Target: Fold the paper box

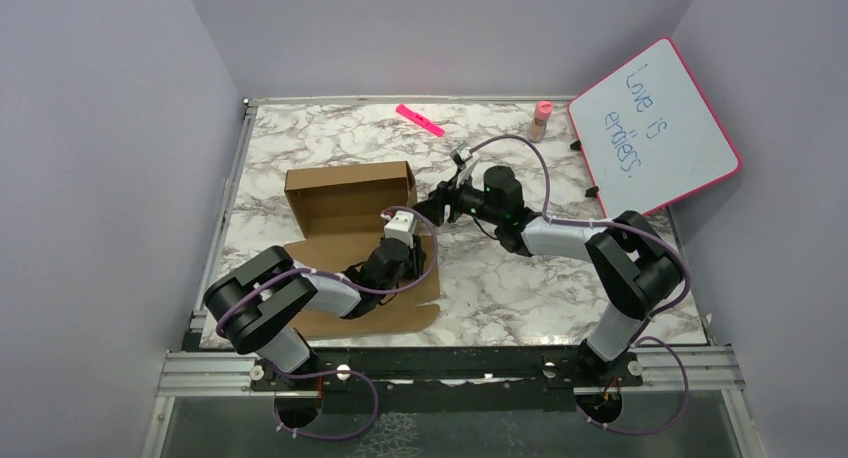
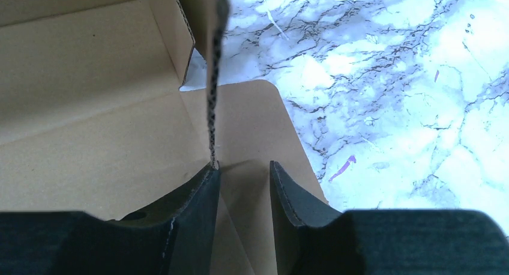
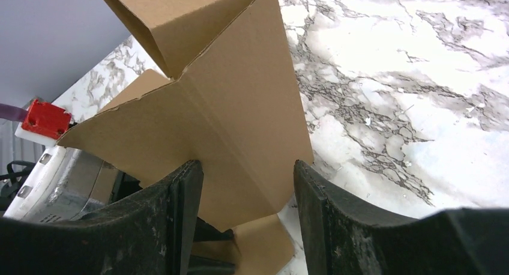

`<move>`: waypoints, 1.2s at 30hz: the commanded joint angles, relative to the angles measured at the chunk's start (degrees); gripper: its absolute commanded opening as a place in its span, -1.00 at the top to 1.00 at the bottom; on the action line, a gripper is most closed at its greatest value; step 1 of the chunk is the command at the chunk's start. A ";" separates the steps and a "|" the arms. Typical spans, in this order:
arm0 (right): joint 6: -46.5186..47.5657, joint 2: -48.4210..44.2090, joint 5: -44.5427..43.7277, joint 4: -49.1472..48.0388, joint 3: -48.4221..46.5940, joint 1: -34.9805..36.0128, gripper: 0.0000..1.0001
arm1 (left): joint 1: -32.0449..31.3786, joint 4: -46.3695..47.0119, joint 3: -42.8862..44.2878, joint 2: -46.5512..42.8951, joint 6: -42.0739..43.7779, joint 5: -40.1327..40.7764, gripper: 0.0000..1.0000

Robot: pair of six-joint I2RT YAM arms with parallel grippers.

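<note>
On the marbled desk (image 1: 560,278), the half-formed paper box (image 1: 345,193) sits left of centre, its back and end walls raised and its brown front panel lying flat toward the arms, while a pink-framed whiteboard (image 1: 655,128) leans at the far right corner. The left claw (image 2: 243,167) hangs over the box's right end with jaws apart, the thin edge of an upright flap meeting the tip of one finger (image 2: 198,194) and nothing between them; the right claw (image 3: 246,167), also spread, faces that end from outside, a raised flap framed between its fingers, contact unclear. A pink marker (image 1: 420,120) lies and a small pink bottle (image 1: 541,120) stands near the desk's far edge.
</note>
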State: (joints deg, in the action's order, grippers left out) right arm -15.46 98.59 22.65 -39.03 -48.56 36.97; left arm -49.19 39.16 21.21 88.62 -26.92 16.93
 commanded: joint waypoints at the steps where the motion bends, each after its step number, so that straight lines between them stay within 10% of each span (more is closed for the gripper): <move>1: 0.70 -0.64 -1.03 -1.31 1.02 0.47 -0.25 | -1.00 -8.26 -0.91 2.28 -1.15 -4.31 0.27; 18: 4.76 2.72 0.94 -5.83 3.16 0.47 -0.26 | -0.92 -8.35 -7.06 -16.81 -2.77 -1.75 -0.08; 36: 12.94 8.29 6.47 -10.72 -0.09 0.47 -0.40 | 10.78 -9.32 -14.59 -26.91 -8.59 -5.77 0.23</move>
State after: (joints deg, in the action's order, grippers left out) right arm -5.02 104.73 26.39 -46.50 -46.19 37.06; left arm -40.14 30.22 7.62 62.37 -33.41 14.00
